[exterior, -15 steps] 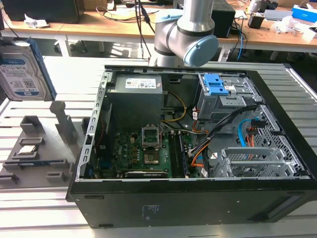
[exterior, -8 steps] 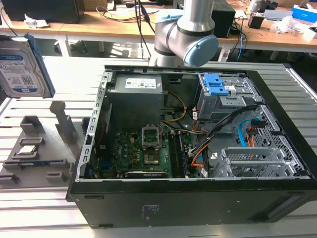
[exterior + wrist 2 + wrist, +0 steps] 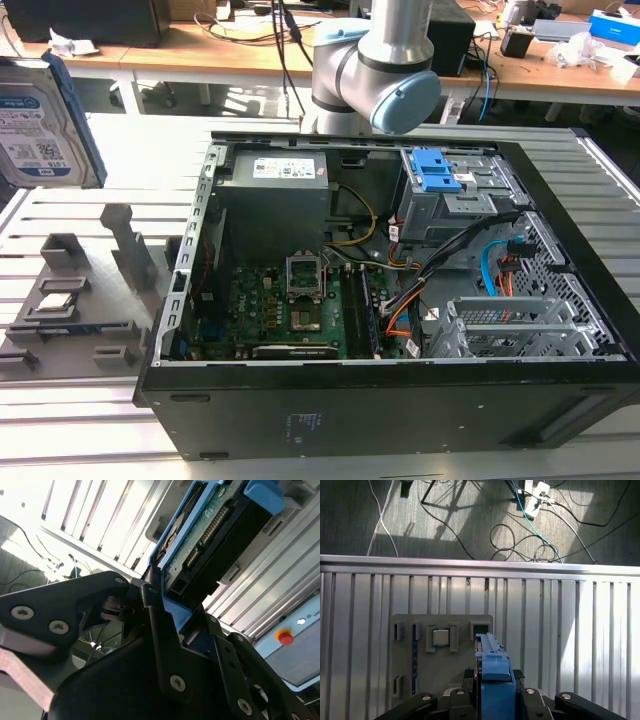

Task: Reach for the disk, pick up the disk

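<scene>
The flat rectangular silver-grey disk with blue plastic side rails is seen clamped between the black fingers of the gripper; the jaws are closed on its flat faces, one on each side; its long axis runs crosswise to the way the jaws point, edge-on between them; in the exterior view it stands upright at the exterior view's left, well apart from the open black computer case; in the first wrist view the grey fixture plate lies beneath it, so the pick-up is judged done.
</scene>
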Robot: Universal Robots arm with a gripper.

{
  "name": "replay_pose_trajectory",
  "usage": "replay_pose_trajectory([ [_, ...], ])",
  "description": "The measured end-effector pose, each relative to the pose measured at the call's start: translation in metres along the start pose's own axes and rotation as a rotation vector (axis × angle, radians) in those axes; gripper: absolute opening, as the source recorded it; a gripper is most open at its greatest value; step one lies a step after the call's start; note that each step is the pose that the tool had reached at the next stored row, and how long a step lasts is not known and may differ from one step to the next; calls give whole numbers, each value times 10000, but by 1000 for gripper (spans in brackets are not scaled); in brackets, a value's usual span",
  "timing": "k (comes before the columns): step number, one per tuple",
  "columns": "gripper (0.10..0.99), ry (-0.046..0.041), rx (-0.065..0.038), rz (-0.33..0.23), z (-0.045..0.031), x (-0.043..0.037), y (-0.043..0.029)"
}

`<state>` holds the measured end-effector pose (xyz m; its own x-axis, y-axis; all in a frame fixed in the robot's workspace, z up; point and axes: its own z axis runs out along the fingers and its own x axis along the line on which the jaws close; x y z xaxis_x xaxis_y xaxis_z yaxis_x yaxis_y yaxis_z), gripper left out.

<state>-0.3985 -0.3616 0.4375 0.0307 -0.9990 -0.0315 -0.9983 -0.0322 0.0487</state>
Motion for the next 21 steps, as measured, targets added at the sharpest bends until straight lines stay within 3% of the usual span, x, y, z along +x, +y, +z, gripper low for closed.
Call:
replay_pose_trajectory([
  [9,369,0,-3,0,-163,-5,8],
  [21,369,0,-3,0,-484,-15,23],
])
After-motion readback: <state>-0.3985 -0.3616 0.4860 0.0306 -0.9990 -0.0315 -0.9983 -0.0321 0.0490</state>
